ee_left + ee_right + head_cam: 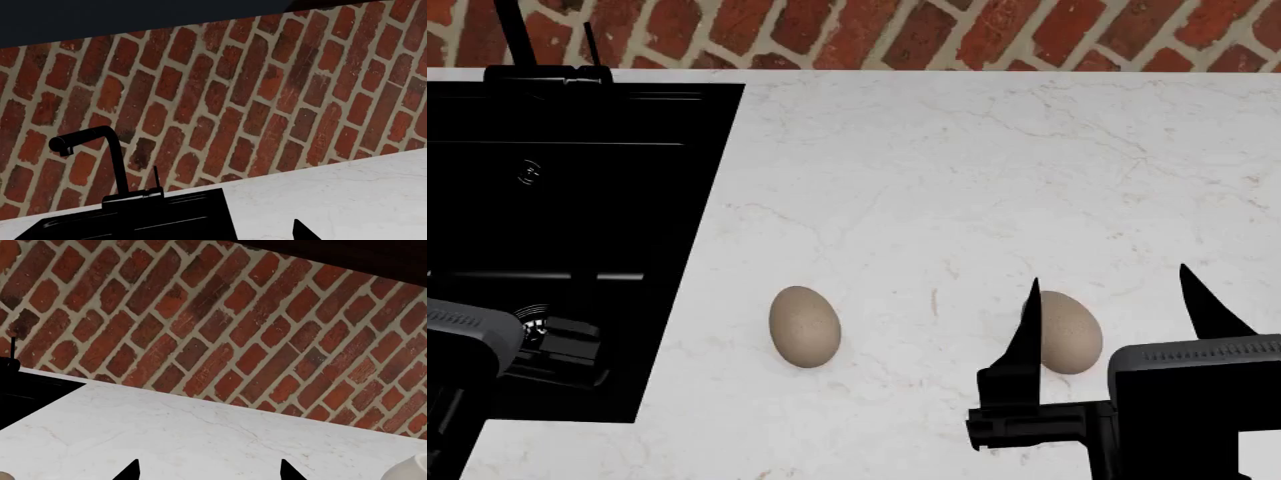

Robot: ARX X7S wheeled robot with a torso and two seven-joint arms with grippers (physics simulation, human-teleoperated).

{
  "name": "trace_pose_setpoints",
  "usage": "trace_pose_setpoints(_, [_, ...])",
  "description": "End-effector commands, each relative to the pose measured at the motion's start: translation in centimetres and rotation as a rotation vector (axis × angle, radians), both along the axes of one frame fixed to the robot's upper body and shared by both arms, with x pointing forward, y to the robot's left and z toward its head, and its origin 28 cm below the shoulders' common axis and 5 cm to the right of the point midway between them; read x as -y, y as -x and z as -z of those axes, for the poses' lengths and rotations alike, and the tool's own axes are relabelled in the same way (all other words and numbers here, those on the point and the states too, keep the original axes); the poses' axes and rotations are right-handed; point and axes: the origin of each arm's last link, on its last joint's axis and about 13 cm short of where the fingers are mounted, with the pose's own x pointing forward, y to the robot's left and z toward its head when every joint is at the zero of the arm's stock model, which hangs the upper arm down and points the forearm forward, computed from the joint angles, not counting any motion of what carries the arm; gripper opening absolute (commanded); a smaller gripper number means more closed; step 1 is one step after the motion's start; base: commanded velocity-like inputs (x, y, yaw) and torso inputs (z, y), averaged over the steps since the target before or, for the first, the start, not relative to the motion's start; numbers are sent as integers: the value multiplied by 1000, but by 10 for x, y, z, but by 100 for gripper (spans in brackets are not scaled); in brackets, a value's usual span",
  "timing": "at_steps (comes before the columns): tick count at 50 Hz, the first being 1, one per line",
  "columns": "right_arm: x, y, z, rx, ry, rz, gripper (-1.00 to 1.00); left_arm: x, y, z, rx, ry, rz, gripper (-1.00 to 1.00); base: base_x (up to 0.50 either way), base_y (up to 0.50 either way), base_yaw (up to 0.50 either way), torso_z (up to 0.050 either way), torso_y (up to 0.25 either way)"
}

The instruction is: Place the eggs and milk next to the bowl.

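eggs: two small tan-brown speckled oval eggs lie on their sides on the white marbled tabletop [961,160], well apart from each other; left egg [805,326] sits free near the black sink [561,200], right egg [1068,332] is partly behind the near finger of the right hand [1114,305]. right hand's black fingers stand apart, poised around or just above that egg; contact cannot be told. judgement: light, rigid, smooth and brittle shells, prone to roll and to slip out along the long axis; take hold across the short middle with gentle closing, no squeeze. left hand [507,345] shows only as a grey body over the sink; whether its fingers are apart or together cannot be told. head view alone shows both eggs. right wrist view alone shows a cream-white curved rim, probably the bowl [410,471], at its edge, plus brick wall [220,315]. left wrist view shows the black tap [100,150] most fully. milk appears nowhere.
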Motion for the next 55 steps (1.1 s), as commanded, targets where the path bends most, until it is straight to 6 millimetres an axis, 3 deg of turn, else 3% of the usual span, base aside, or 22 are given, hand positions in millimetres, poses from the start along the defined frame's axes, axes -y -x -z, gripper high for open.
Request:
trace_pose_setpoints(1, [8, 1, -7, -51, -14, -4, 100, 1, 2, 1, -8, 4, 18, 100, 0, 0, 0, 0, 0])
trace_pose_setpoints(20, [23, -13, 4, -327, -12, -92, 100, 2, 3, 4, -12, -3, 24, 100, 0, 0, 0, 0, 0])
trace_pose_setpoints(30, [28, -18, 8, -365, -6, -92, 100, 3, 2, 5, -7, -6, 29, 100, 0, 0, 0, 0, 0])
trace_pose_setpoints(55, [34, -57, 37, -447, -37, -82, 100, 2, 4, 5, -8, -21, 22, 100, 0, 0, 0, 0, 0])
